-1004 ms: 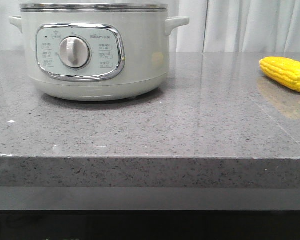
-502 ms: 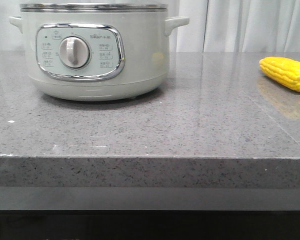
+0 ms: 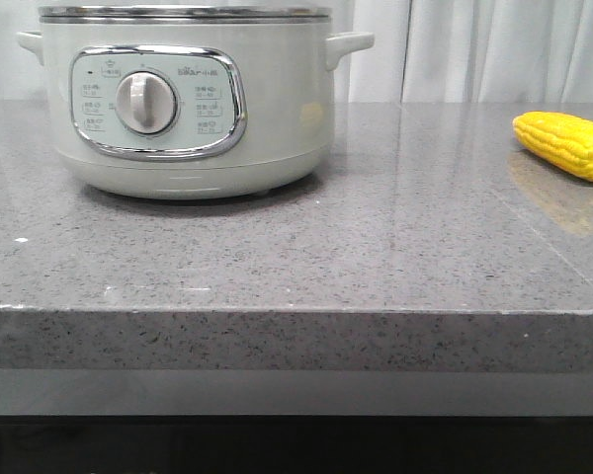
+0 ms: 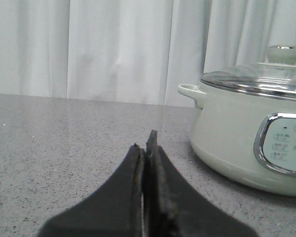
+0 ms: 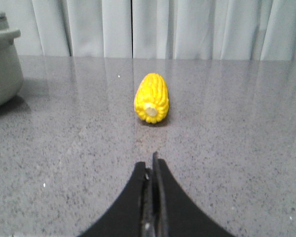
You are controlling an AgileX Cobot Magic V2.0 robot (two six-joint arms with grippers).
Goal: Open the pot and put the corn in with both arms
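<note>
The pale grey-green pot (image 3: 188, 109) stands at the back left of the counter, with a chrome-framed panel and a round dial (image 3: 146, 103). In the left wrist view the pot (image 4: 246, 143) carries a glass lid with a knob (image 4: 283, 53). The yellow corn (image 3: 565, 144) lies at the right edge of the front view. In the right wrist view the corn (image 5: 152, 98) lies end-on, straight ahead of my right gripper (image 5: 152, 165), which is shut and empty. My left gripper (image 4: 145, 145) is shut and empty, well above the counter, back in front of the pot and to its left. Neither gripper shows in the front view.
The grey speckled stone counter (image 3: 376, 237) has a thick front edge (image 3: 296, 341). White curtains (image 3: 494, 49) hang behind it. The pot's side handle (image 4: 191, 92) sticks out toward my left gripper. The pot's side (image 5: 2, 64) shows at the edge of the right wrist view.
</note>
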